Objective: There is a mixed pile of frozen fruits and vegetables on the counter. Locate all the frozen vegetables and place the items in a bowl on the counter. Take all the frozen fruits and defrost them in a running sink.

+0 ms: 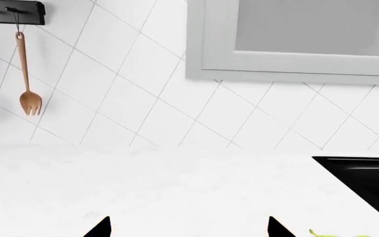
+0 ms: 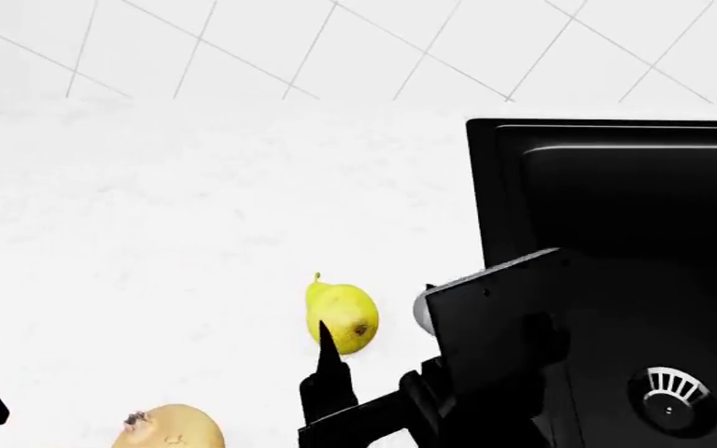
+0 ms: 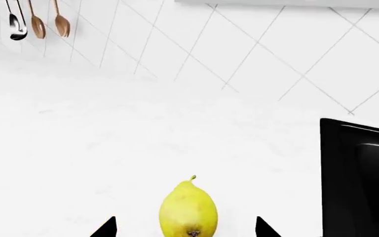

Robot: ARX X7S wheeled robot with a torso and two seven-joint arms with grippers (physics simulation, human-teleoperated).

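Right hand (image 3: 184,228) is spread, with its two black fingertips standing on either side of the pear (image 3: 188,211), which lies on its side on the white surface (image 3: 110,148) with its thin stem pointing away towards the wall. From the right wrist view one can tell that the fingertips do not touch the fruit. In the head view this hand (image 2: 372,364) sits just beside the near edge of the pear (image 2: 343,315), and its dark arm passes over the black sink (image 2: 633,187), where a round silver drain strainer (image 2: 670,390) shows. At the nearest edge of the head view lies a rounded yellow-tan item (image 2: 175,427) with a brownish end, a little apart from the pear. The left hand (image 1: 188,228) is also spread, with only bare surface between its tips. Farther away, the white tiled wall (image 1: 143,98) rises behind the surface, and wooden utensils (image 1: 28,79) hang from a dark rail (image 1: 12,12) beside a grey window frame (image 1: 288,64).
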